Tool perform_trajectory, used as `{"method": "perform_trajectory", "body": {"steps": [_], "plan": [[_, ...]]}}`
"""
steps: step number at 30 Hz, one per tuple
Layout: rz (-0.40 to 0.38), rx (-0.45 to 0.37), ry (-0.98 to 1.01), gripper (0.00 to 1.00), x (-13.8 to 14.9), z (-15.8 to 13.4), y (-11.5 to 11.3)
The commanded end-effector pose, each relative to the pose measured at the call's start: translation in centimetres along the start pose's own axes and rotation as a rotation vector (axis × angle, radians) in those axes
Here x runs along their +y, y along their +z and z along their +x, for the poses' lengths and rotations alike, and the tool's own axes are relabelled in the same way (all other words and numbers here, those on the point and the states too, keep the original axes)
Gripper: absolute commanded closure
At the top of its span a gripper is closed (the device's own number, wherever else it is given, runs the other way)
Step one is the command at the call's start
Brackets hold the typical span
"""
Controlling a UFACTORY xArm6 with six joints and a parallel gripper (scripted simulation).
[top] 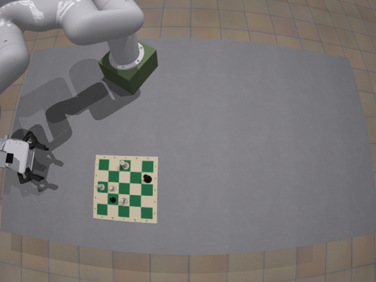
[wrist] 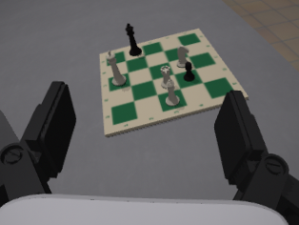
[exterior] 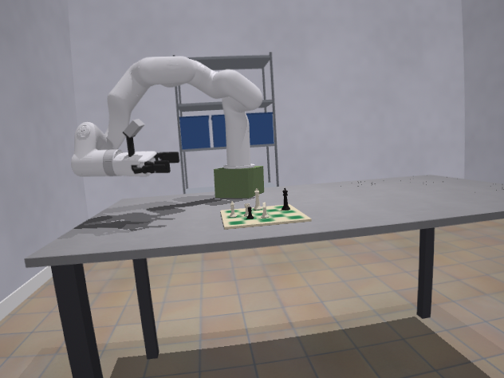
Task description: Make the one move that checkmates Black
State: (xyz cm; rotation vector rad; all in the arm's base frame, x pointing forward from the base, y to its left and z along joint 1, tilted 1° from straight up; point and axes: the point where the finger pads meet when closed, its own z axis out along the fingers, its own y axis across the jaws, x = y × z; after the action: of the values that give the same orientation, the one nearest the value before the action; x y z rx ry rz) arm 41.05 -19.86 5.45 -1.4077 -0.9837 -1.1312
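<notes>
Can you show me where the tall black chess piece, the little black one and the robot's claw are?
tall black piece (top: 147, 178), top view, its head
small black piece (top: 112, 199), top view, its top
gripper (top: 44, 162), top view, between its open fingertips

Board-edge letters too small

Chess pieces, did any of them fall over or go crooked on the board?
No, nothing stands out. All six pieces on the chessboard stand upright, from the tall black piece to the small black piece. The gripper is off to the side, jaws wide open and holding nothing.
</notes>
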Motion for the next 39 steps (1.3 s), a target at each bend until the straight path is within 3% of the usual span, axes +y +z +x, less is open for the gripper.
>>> {"method": "perform_trajectory", "body": {"steps": [1,10,17,21,22,24,25,27,28,31,32,35,36,39], "plan": [[-0.004,-0.003,-0.001,0.00,-0.4,2.0,-0.2],[0.006,-0.030,-0.016,0.00,-0.2,1.4,0.4],[0.123,-0.290,-0.190,0.00,0.2,-0.9,5.4],[0.129,-0.305,-0.200,0.00,0.2,-0.9,5.4],[0.175,-0.379,-0.262,0.00,0.2,-1.5,6.5],[0.175,-0.379,-0.262,0.00,0.2,-1.5,6.5],[0.231,-0.456,-0.335,0.00,0.1,-2.1,7.5],[0.231,-0.456,-0.335,0.00,0.1,-2.1,7.5],[0.291,-0.524,-0.408,0.00,-0.1,-2.7,8.6],[0.297,-0.536,-0.418,0.00,-0.1,-2.7,8.6],[0.367,-0.605,-0.501,0.00,-0.2,-3.1,9.5],[0.373,-0.615,-0.511,0.00,-0.2,-3.1,9.5],[0.448,-0.676,-0.597,0.00,-0.4,-3.5,10.3],[0.458,-0.691,-0.614,0.00,-0.4,-3.5,10.3]]}}
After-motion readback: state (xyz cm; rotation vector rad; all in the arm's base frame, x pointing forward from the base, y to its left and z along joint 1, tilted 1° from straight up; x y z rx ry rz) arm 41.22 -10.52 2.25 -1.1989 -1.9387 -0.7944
